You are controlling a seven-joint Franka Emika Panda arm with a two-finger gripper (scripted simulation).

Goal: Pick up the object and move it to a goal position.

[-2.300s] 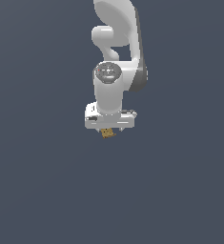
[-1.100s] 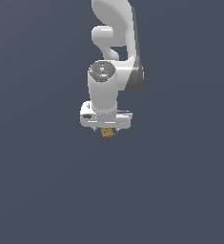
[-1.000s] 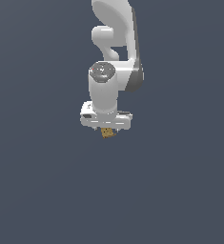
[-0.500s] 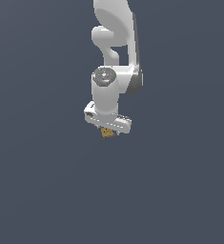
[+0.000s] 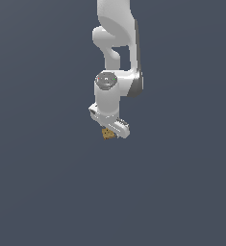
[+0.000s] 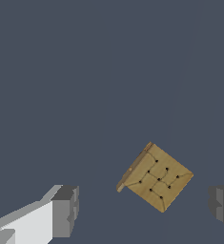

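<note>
The object, a tiny tan-brown block (image 5: 107, 134) with dark dots and lines on its top face, sits just under my white gripper (image 5: 109, 129) in the exterior view. In the wrist view the block (image 6: 156, 177) lies turned at an angle between my two grey fingertips (image 6: 66, 209), nearer the other one (image 6: 221, 205). It touches neither finger. My gripper (image 6: 143, 207) is open and holds nothing. No goal marker shows in either view.
A plain dark grey-blue surface (image 5: 47, 182) fills both views. The white arm (image 5: 117, 33) rises from the hand to the top edge of the exterior view. No other objects show.
The hand has twisted about its axis, so the finger bar now slants in the exterior view, and the wrist has shifted slightly to the exterior view's right. The block has stayed in place.
</note>
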